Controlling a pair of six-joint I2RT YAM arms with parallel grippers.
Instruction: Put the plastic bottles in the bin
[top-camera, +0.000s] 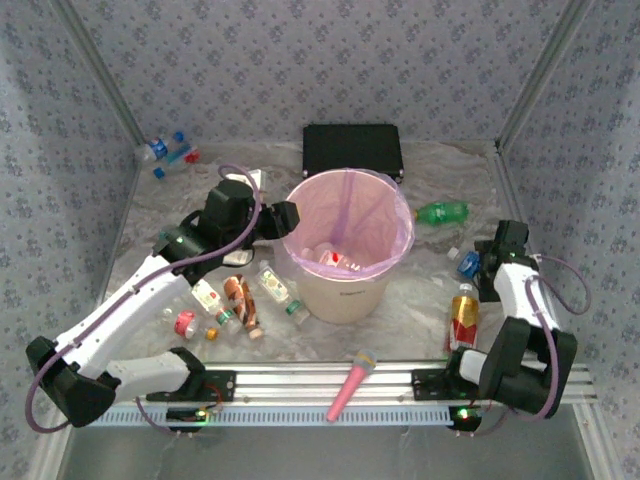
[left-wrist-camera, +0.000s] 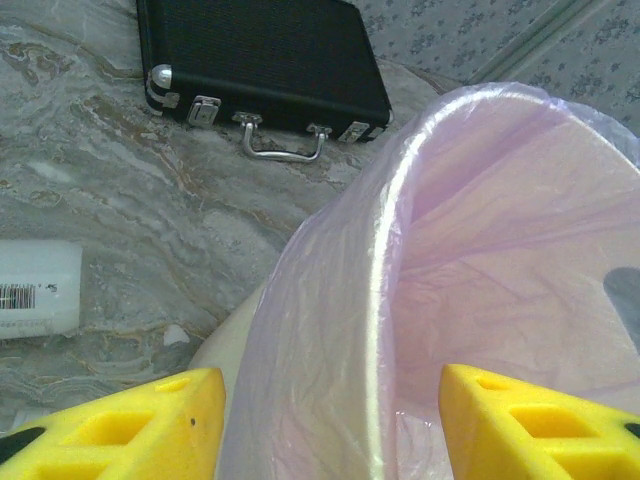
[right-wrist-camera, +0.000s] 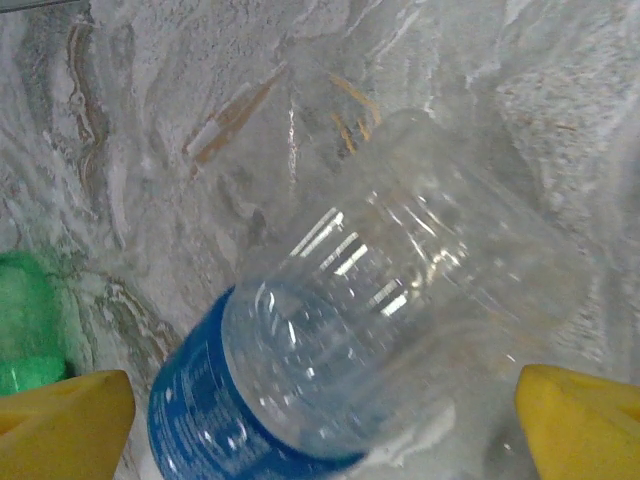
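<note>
Task is sitting at roughly a quarter done, by my read. The round cream bin with the pink bag liner (top-camera: 350, 295) is holding a few binned bottles (top-camera: 335, 260). Far more are lying out on the grey marbled table (top-camera: 420, 330).

Left to clear:
- a cluster of small bottles (top-camera: 168, 152) in the far-left corner
- four or so loose bottles (top-camera: 240, 300) near-left of the bin
- a white bottle with a barcode (left-wrist-camera: 35, 290) just left of it
- a green bottle (top-camera: 443, 212) to its right
- a gold bottle with a red label (top-camera: 463, 315) near-right

Right gripper (right-wrist-camera: 320, 430) is hanging spread wide over a clear bottle with a blue label (right-wrist-camera: 380, 320), a finger on either side, not yet pinching. Left gripper (left-wrist-camera: 330, 430) is hovering over the bin's left rim, fingers apart, nothing between them.

Room: the right side is looking tight, with the patterned side wall (top-camera: 600, 200) close and the green bottle lying near. The bin is standing between the two grippers. The flat black case (left-wrist-camera: 260, 60) is sitting behind it and the pink microphone stick (top-camera: 350, 385) is lying on the aluminium rail (top-camera: 400, 380), both out of the way.
</note>
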